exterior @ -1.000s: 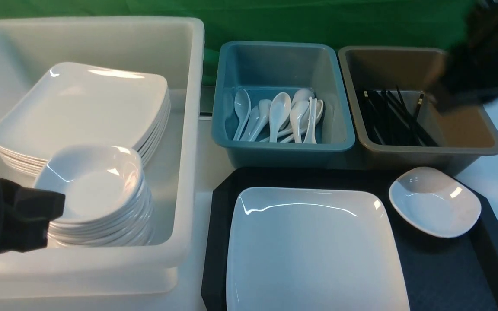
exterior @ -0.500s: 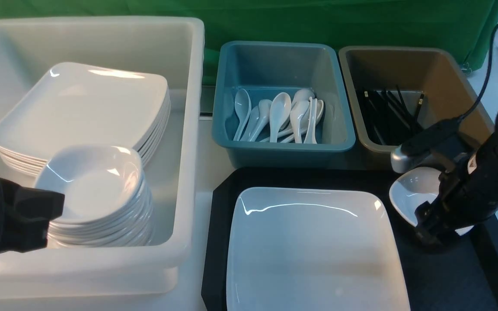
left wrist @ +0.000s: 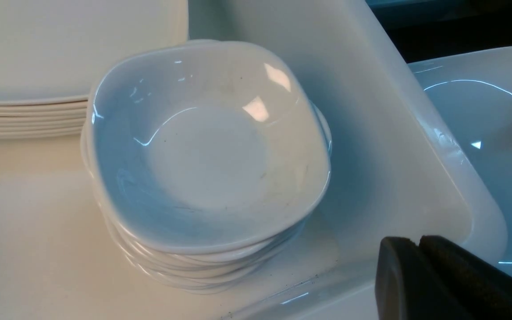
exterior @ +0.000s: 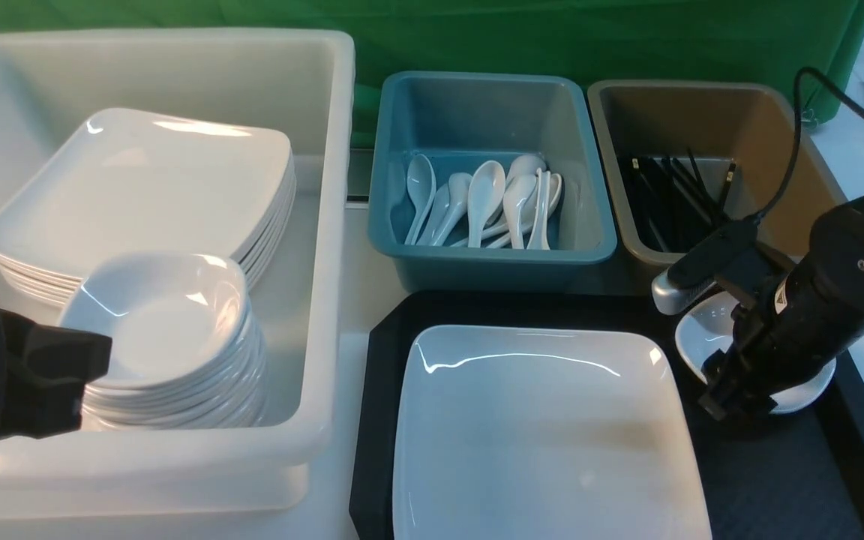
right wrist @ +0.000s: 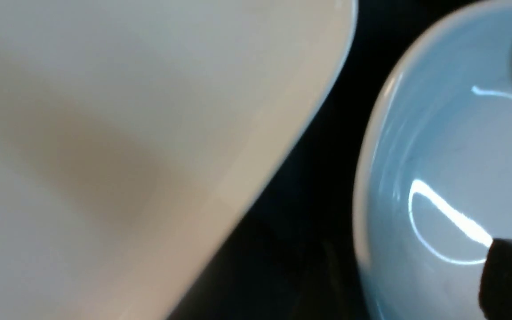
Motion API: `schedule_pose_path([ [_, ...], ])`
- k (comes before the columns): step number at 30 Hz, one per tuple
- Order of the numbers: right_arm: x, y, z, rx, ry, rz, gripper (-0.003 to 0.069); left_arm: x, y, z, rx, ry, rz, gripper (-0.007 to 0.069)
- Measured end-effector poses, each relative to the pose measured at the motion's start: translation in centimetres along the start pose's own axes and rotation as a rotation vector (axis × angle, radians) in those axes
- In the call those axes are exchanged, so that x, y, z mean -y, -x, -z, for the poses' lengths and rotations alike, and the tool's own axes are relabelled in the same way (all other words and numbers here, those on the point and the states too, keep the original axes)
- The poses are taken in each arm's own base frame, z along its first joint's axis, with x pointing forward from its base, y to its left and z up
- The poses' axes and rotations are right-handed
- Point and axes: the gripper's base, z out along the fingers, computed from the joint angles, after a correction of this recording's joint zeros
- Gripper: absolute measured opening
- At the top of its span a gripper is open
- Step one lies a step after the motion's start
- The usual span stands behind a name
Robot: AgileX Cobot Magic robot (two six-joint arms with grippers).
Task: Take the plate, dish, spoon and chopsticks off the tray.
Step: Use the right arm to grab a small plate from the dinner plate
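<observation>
black tray [exterior: 769, 480]: dish [exterior: 711, 327] beneath right tool [exterior: 724, 394]

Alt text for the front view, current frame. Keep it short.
The right gripper is down over a small white dish on the black tray, beside a large white square plate. Behind stand a blue bin of spoons and a brown bin of chopsticks; a white tub of stacked dishware sits at the left.

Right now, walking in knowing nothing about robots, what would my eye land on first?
The big white plate filling the black tray at the front grabs you first. At the tray's right, the right end effector hangs low over a small white dish. On the left, a white tub holds stacked plates and stacked dishes.
</observation>
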Motion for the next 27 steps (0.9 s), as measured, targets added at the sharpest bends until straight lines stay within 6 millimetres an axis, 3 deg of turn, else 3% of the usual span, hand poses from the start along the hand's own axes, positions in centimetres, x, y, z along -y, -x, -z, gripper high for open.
schedule_pose_path([
  [11,-0.2,0.0,-1.9,-0.036,0.015,0.009,0.0472,0.0,-0.1,0.0,-0.007,-0.003,0.000,0.0017],
  [15,-0.3,-0.1,-2.7,-0.056,0.024,0.012,0.0403,0.0,-0.1,0.0,-0.007,-0.003,0.000,0.0017],
  [19,-0.3,0.2,-3.2,-0.046,0.014,0.032,0.0213,0.0,-0.1,0.0,-0.007,-0.003,-0.001,0.0017],
  [24,-0.1,0.4,-2.2,-0.020,0.003,0.032,0.0185,0.0,-0.1,0.0,-0.007,-0.003,-0.004,0.0017],
  [27,0.0,0.5,-0.1,0.018,-0.016,0.017,0.0120,0.0,-0.1,0.0,-0.006,-0.003,-0.004,0.0017],
])
